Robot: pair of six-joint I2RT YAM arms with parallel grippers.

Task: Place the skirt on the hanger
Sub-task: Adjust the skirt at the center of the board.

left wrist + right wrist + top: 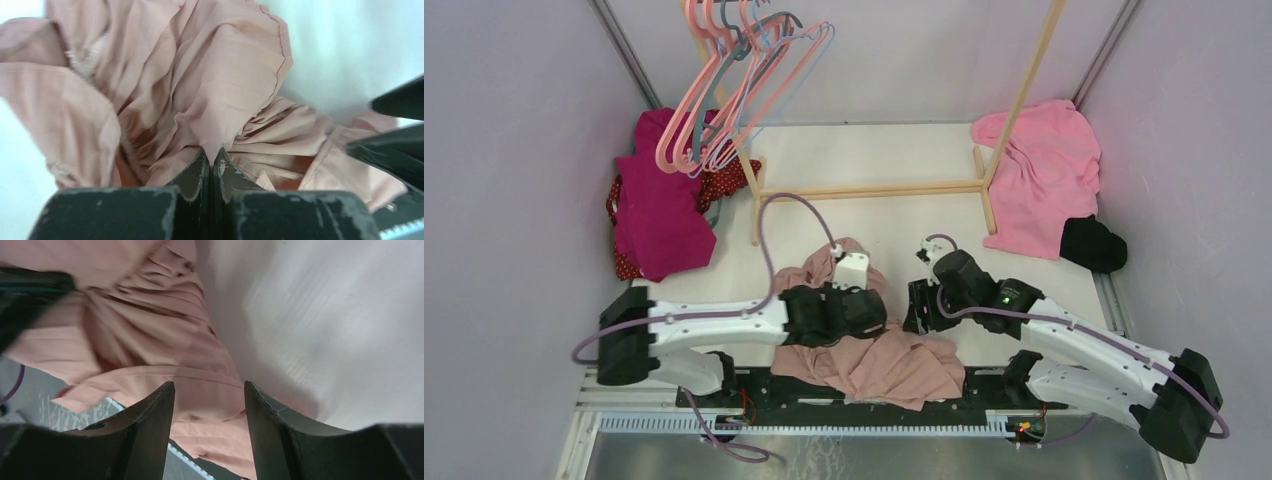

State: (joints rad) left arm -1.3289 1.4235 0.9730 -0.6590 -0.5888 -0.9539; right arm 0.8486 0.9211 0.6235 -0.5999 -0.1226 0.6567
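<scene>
A dusty pink pleated skirt (pixel 874 355) lies crumpled at the near middle of the table, its lower edge over the front rail. My left gripper (pixel 879 312) is shut on a fold of the skirt (pixel 220 100); the cloth pinches between its fingertips (pixel 214 157). My right gripper (pixel 916 308) is open just right of it, above the skirt's right edge (pixel 190 375), holding nothing. Several pink and grey hangers (pixel 734 90) hang from a wooden rack at the far left.
The wooden rack's base bar (pixel 874 188) crosses the far table. A magenta garment (pixel 659 205) lies at the far left. A pink garment (pixel 1044 175) and a black item (pixel 1091 243) lie at the far right. The metal front rail (pixel 824 425) runs along the near edge.
</scene>
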